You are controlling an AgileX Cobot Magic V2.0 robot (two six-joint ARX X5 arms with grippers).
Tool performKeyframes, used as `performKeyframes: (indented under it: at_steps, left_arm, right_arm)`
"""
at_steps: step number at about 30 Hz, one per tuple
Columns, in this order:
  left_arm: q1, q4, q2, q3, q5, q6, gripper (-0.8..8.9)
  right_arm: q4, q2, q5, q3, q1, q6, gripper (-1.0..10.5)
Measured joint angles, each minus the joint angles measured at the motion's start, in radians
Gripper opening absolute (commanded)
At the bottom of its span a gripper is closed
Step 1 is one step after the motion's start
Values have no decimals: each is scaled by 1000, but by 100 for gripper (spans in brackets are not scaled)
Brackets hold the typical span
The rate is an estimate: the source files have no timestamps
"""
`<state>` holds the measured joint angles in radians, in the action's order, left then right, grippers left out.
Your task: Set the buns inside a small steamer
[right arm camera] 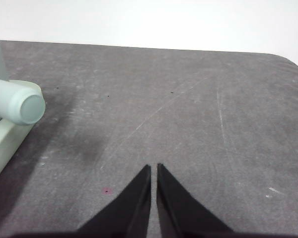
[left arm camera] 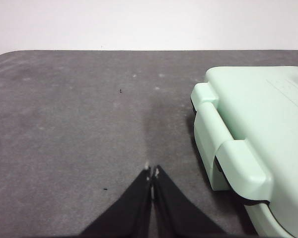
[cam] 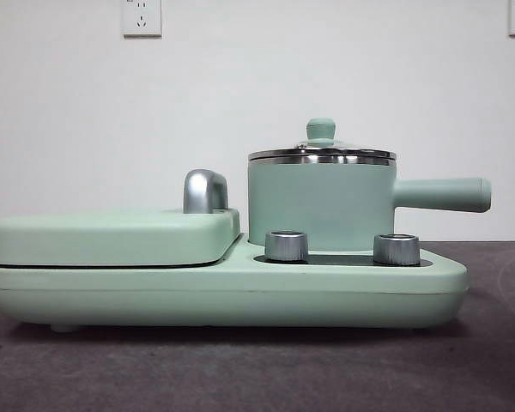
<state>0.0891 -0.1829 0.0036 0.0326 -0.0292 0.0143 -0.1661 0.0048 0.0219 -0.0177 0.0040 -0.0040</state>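
Note:
The small steamer [cam: 322, 204], a mint-green pot with a steel rim, stands on the right side of the mint-green cooker base [cam: 223, 292]. Its glass lid with a green knob [cam: 321, 131] is on. Its straight handle [cam: 442, 194] points right, and the handle's end shows in the right wrist view [right arm camera: 21, 106]. The buns are not in view. My left gripper [left arm camera: 152, 172] is shut and empty over the grey table beside the cooker's left end. My right gripper [right arm camera: 154, 167] is shut and empty over the table beside the handle.
A flat mint-green griddle lid [cam: 112, 236] with a chrome handle [cam: 204, 190] covers the cooker's left half; its hinged end shows in the left wrist view [left arm camera: 253, 134]. Two steel knobs [cam: 287, 245] sit on the front. The grey table [right arm camera: 188, 109] ends at a white wall.

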Motion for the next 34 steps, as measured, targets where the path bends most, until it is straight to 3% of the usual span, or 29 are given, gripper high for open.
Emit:
performKeyframes:
  at_steps: [34]
  left_arm:
    - [0, 0, 0, 0, 0, 0, 7]
  right_arm:
    - [0, 0, 0, 0, 0, 0, 17]
